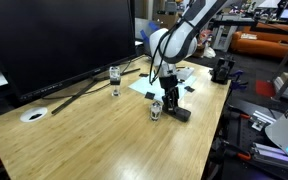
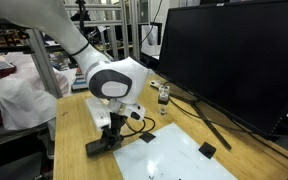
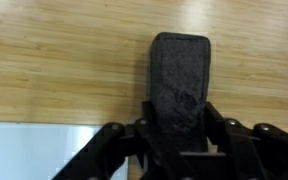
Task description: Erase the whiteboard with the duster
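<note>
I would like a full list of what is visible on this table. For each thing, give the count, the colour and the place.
duster: one, black, between the jaws, over bare wood beside the whiteboard
whiteboard: one, white, flat on the table
small items: three, black, at the whiteboard's edges; too small to identify
glasses: two, clear, upright, one in front of the monitor and one near the gripper
disc: one, white, on the table near the monitor
monitor: one, black, along one table edge
table: one, light wood
arm: one, white, reaching over the table
gripper: one, black, jaws closed on the duster
</note>
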`<action>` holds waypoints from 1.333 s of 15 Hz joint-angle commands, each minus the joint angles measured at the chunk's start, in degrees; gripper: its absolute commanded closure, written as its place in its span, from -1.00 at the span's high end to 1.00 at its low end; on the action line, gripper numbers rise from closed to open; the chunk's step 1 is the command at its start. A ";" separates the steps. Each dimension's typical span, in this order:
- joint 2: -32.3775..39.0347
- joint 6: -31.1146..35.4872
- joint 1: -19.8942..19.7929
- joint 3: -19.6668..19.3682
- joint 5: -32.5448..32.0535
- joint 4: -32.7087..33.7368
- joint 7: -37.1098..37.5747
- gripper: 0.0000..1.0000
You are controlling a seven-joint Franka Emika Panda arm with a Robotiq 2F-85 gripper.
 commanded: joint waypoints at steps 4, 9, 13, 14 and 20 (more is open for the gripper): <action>-4.08 -2.78 -1.77 -3.63 -3.29 -0.31 2.22 -0.48; -2.50 -4.08 -5.28 -6.54 -4.65 2.26 -1.96 -0.48; -0.06 -6.31 -7.76 -7.15 -5.12 5.36 -7.43 -0.48; 0.75 -6.93 -8.37 -7.03 -5.05 6.26 -9.12 -0.48; 5.80 -11.19 -10.60 -7.09 -6.65 12.81 -16.31 -0.48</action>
